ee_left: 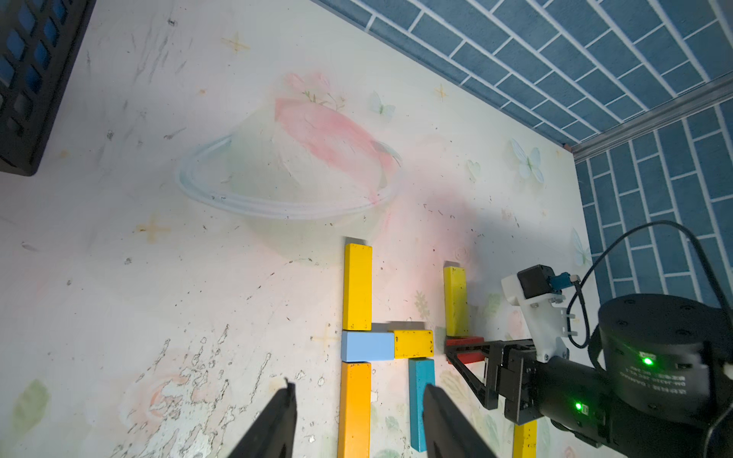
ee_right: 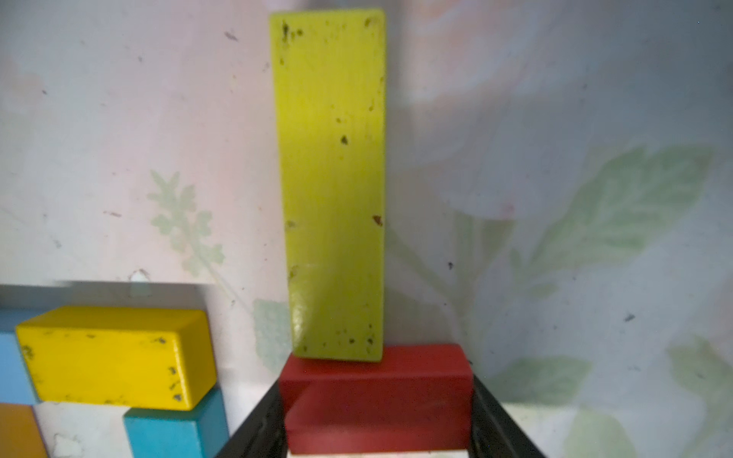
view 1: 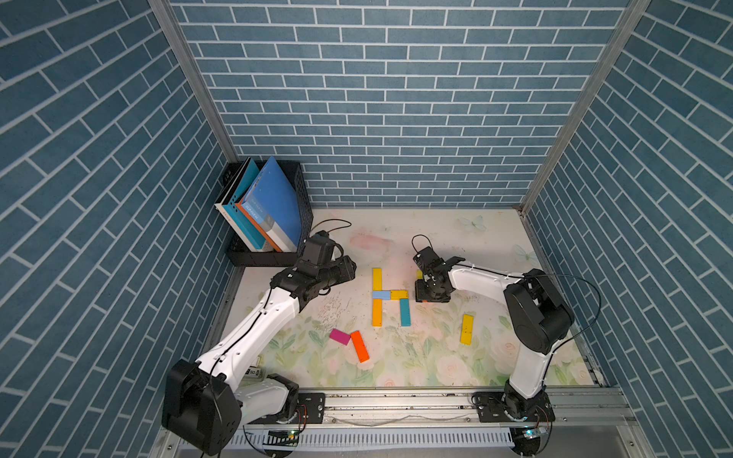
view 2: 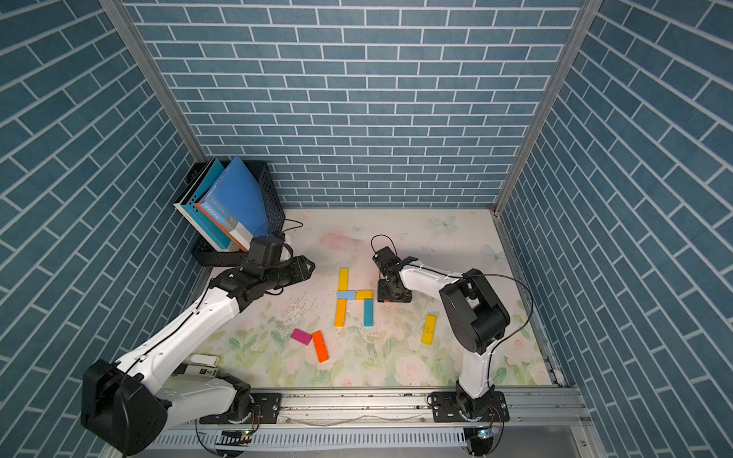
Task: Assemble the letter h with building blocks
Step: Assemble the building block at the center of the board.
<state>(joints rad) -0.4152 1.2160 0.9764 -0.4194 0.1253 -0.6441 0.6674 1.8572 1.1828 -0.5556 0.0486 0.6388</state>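
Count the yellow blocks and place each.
4, excluding the amber block: the yellow stem block, the yellow crossbar block, the yellow block by the red block held by the right gripper, and the loose yellow block lying apart. None seems hidden.

Building blocks (ee_left: pixel 367 346) beyond parted left fingers (ee_left: pixel 277 424)

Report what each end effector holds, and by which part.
Right end effector clamps the red block by two opposite sides, one finger against each. Left end effector is open and holds nothing.
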